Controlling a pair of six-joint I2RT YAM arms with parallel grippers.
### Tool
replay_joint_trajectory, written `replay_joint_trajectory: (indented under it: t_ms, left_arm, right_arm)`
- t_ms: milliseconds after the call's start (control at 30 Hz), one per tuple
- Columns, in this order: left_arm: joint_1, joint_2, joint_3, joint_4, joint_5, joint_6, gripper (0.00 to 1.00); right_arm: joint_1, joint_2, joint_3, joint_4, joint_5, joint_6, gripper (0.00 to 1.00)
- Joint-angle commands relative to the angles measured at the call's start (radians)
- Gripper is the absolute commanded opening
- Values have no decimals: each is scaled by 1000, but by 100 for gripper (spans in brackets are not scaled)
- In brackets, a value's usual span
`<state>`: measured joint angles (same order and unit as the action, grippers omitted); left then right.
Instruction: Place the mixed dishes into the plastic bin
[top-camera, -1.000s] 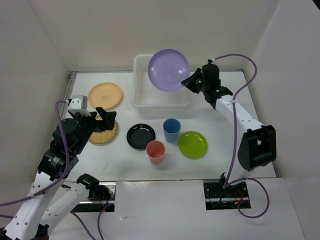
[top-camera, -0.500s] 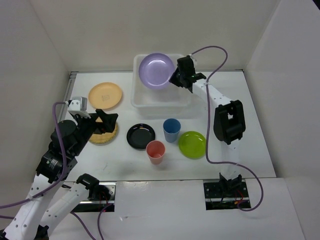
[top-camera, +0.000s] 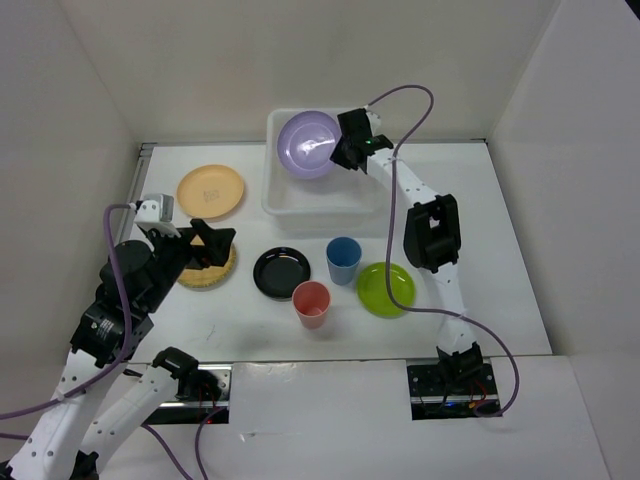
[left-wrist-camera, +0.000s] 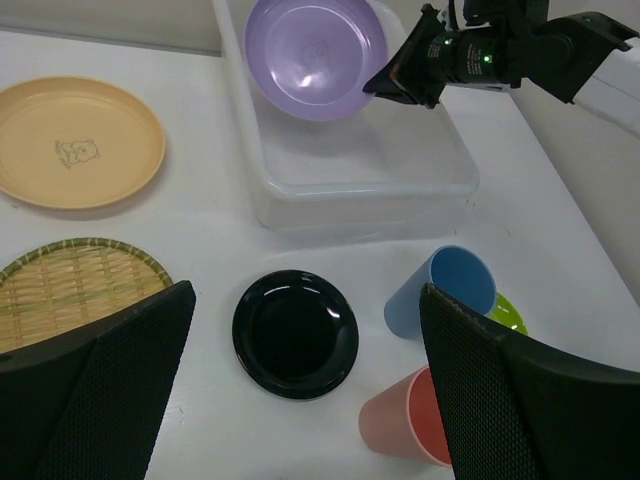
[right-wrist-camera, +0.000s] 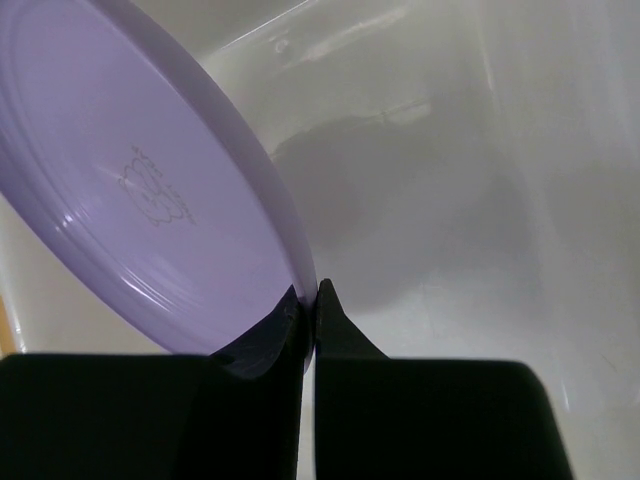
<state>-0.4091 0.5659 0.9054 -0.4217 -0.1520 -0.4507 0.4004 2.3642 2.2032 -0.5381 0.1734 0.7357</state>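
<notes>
Lavender plate (top-camera: 308, 143) now lower, tilted in bin (top-camera: 320, 206), R jaws clamped on rim, L jaws apart.

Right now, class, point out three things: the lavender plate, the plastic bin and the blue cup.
lavender plate (top-camera: 308, 146), top external view, middle of its upturned face.
plastic bin (top-camera: 320, 208), top external view, its near rim.
blue cup (left-wrist-camera: 422, 298), left wrist view, its outer side wall.
</notes>
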Motion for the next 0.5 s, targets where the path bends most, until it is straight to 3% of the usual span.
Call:
replay_joint_trajectory:
  t_ms: [0,200,367,467]
  left_arm:
    - [6,-15,39,20,9,-3,99]
    - [6,-12,49,9,0,6,99]
    - [6,-12,49,9,20,6,99]
    - [6,-12,49,9,11,6,99]
  right_arm:
    - [23,32,85,-71,66,-21,0]
    - [23,107,164,-114,112,-31,0]
    - [23,255,370,-227,112,-41,0]
    - [23,399,602,-354,123,-41,0]
